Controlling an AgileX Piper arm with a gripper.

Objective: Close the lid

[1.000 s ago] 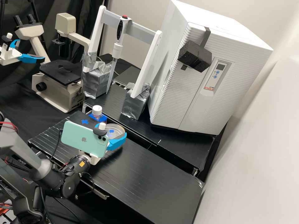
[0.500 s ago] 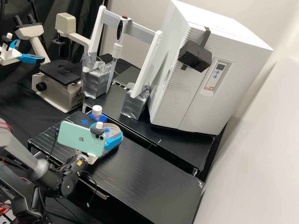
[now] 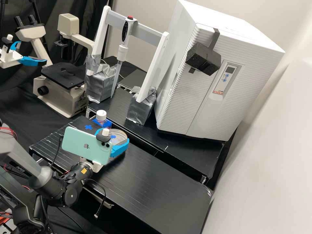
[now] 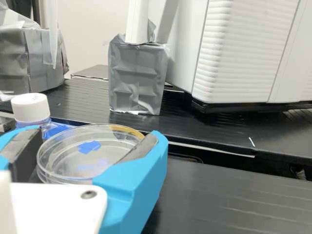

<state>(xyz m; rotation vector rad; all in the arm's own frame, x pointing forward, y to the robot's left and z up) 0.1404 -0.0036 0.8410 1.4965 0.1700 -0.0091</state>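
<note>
Two blue fingers of the hand, well apart, apparently clamped around a clear round dish.

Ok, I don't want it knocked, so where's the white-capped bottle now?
In the high view, the white-capped bottle stands left of centre, near the far edge of the black front bench, beside the blue cross and beyond the clear round dish.

Black grooved surface has a blue tape cross on it, and the raised black shelf behind holds a big white ribbed cabinet plus silver-taped blocks.
</note>
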